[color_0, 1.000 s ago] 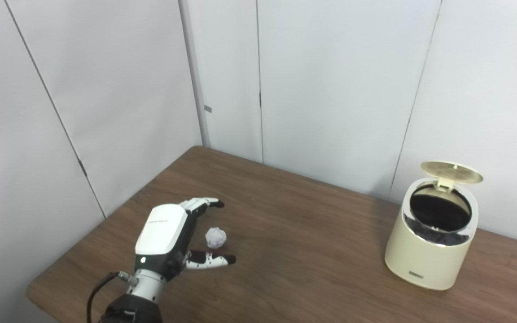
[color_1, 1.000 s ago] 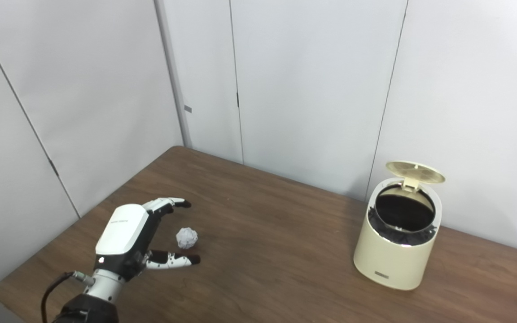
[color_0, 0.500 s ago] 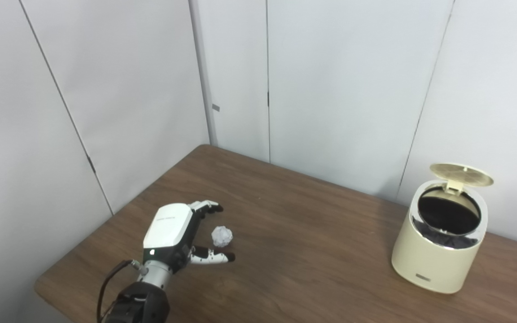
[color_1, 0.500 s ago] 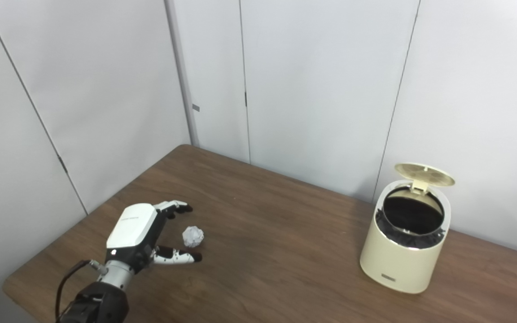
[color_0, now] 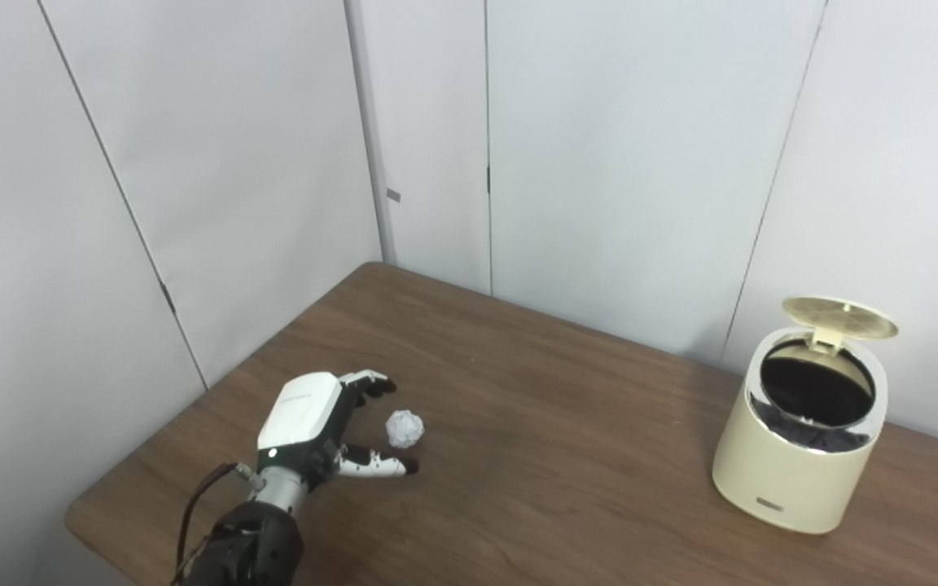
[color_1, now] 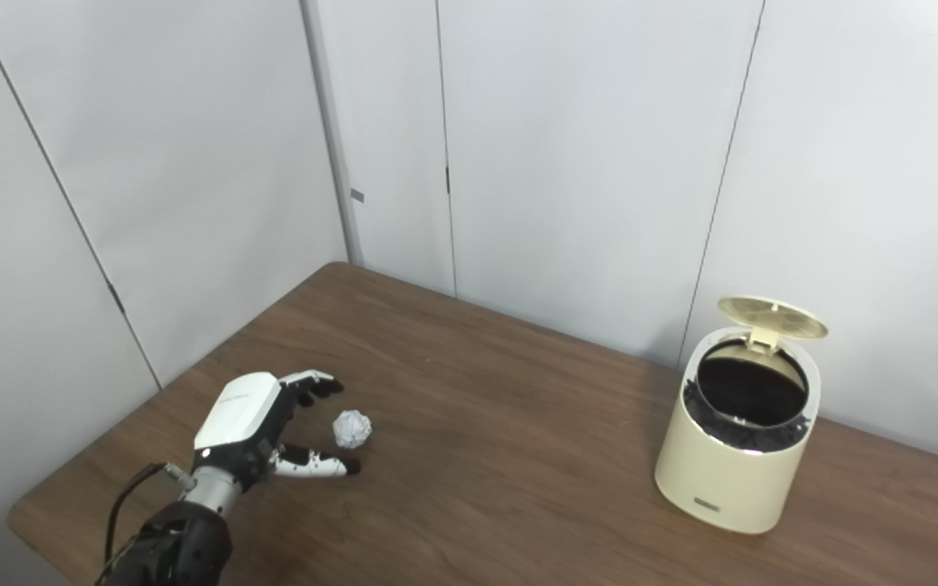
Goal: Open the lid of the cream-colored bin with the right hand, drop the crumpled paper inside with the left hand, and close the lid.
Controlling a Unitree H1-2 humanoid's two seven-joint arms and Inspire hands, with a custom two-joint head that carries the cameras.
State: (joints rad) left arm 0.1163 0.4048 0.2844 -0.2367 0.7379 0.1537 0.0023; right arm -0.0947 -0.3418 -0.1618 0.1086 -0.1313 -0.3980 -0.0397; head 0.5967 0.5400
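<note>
A brown wood-grain bench (color_0: 567, 456) fills the lower part of both views, set into a corner of pale grey wall panels (color_0: 624, 163).

Far right on the bench stands the cream bin (color_0: 795, 480), upright, close to the wall. Its round lid (color_0: 839, 307) is swung up on the rear hinge and stands open above the mouth. The opening is dark, with a dark liner (color_0: 803, 431) bunched just inside the rim.

At the left, the left arm comes up from the bottom edge, dark at the forearm with a cable looping beside the wrist. The left hand (color_0: 314, 423) has a white back plate and lies low over the bench, palm turned toward the right. It is spread wide and holds nothing: the fingers (color_0: 371, 381) reach out on the far side and the thumb (color_0: 379, 466) on the near side.

The paper (color_0: 405, 429), a small white crumpled ball, rests on the bench in the gap between fingers and thumb, just beyond the palm and apart from all of them. It lies well apart from the bin.

The right hand is out of both views.
</note>
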